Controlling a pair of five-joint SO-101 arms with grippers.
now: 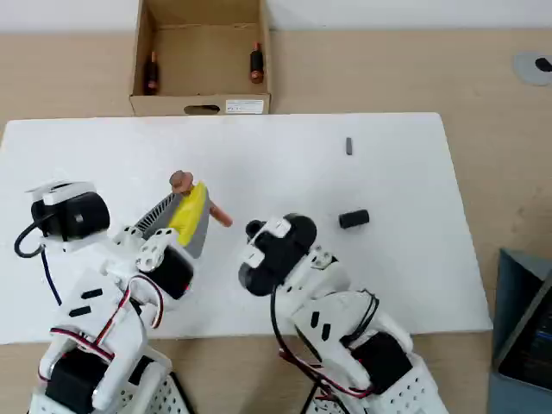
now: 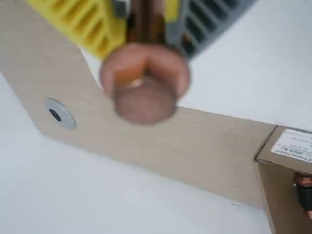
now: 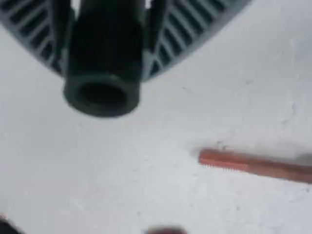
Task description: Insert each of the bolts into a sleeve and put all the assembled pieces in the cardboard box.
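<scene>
My left gripper point(image 1: 186, 191), with one yellow and one grey finger, is shut on a copper bolt point(image 2: 145, 85) whose round head point(image 1: 181, 181) sticks out past the tips. A copper threaded shaft point(image 1: 221, 215) point(image 3: 253, 165) shows beside the yellow finger; I cannot tell whether it belongs to the held bolt. Just to its right, my right gripper point(image 1: 256, 233) is shut on a black sleeve point(image 3: 102, 66), open end outward. Another black sleeve point(image 1: 354, 218) lies on the white mat point(image 1: 103, 164). The cardboard box point(image 1: 200, 105) at the back holds two assembled pieces point(image 1: 256, 62) point(image 1: 152, 73).
A small dark piece point(image 1: 348, 146) lies on the mat toward the back right. A round grommet point(image 1: 535, 66) sits in the wooden table at the far right, and a grey bin point(image 1: 522, 336) stands at the right edge. The box corner point(image 2: 287, 161) shows in the left wrist view.
</scene>
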